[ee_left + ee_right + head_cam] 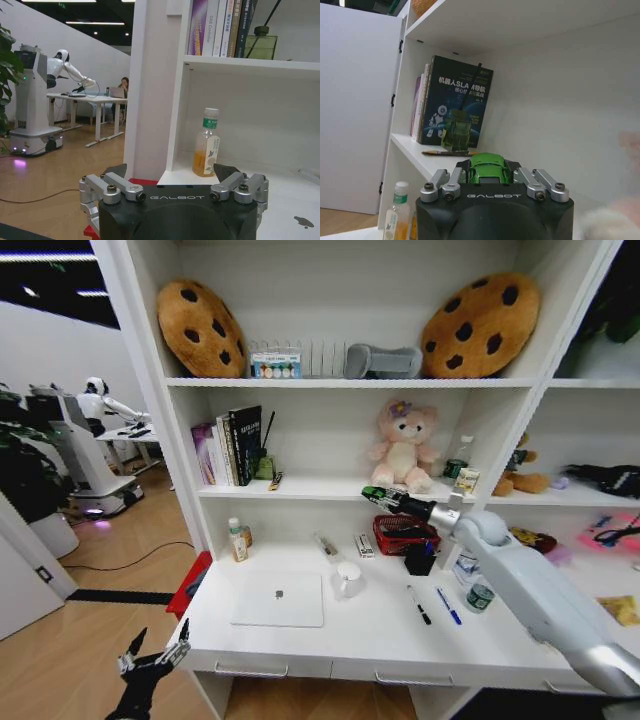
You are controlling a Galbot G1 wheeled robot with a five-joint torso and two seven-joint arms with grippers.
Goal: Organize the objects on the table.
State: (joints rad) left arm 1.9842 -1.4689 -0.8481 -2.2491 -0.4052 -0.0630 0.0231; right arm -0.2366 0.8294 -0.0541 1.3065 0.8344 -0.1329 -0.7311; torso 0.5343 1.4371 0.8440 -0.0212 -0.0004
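My right gripper point(376, 496) is raised in front of the middle shelf, beside the pink plush, shut on a tiny green toy car point(372, 492). The right wrist view has the car point(489, 169) clamped between the fingers of the right gripper point(490, 176). On the white table point(370, 638) lie a silver laptop point(278, 600), a black pen point(419, 605) and a blue pen point(449, 606). My left gripper point(150, 656) hangs open and empty beside the table's front left corner. In its own view the left gripper point(172, 172) faces a drink bottle point(206, 143).
A white mug point(348, 580), a red basket point(405, 533), a black cup point(420, 561) and a drink bottle point(237, 538) stand on the table. Books point(230, 447) and a green diffuser point(456, 134) fill the middle shelf's left. Another robot point(95, 405) stands far left.
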